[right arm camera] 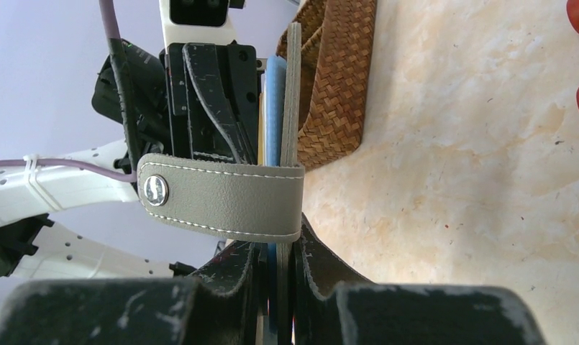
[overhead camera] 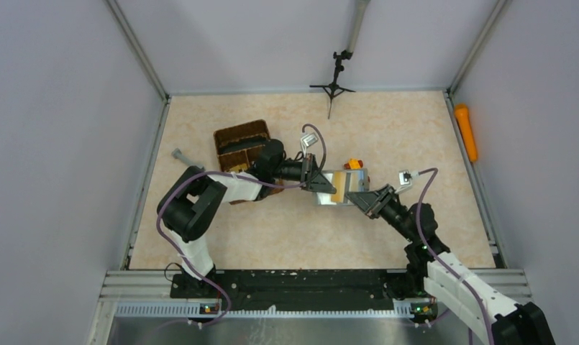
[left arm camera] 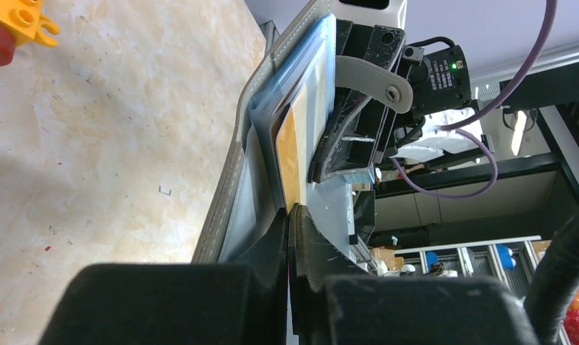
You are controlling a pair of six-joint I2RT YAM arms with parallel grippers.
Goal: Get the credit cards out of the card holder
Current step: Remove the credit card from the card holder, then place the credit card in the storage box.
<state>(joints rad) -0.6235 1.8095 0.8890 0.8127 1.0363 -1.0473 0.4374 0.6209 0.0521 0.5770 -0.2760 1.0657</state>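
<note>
Slippage hazard: thin yellow-tan card (left arm camera: 290, 151) is pinched edgewise at the tips of the left gripper (left arm camera: 289, 217); grey folding card holder (right arm camera: 229, 201), clamped in the right gripper (right arm camera: 277, 266), may be dragged out.

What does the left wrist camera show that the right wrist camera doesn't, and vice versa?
Left wrist only: the thin tan credit card, its face showing in the pocket, lower edge nipped by the left hand. Right wrist only: the brown wicker basket beyond. Both: the flat grey folding card holder with its grey snap strap, held level between the left hand and the right hand.
</note>
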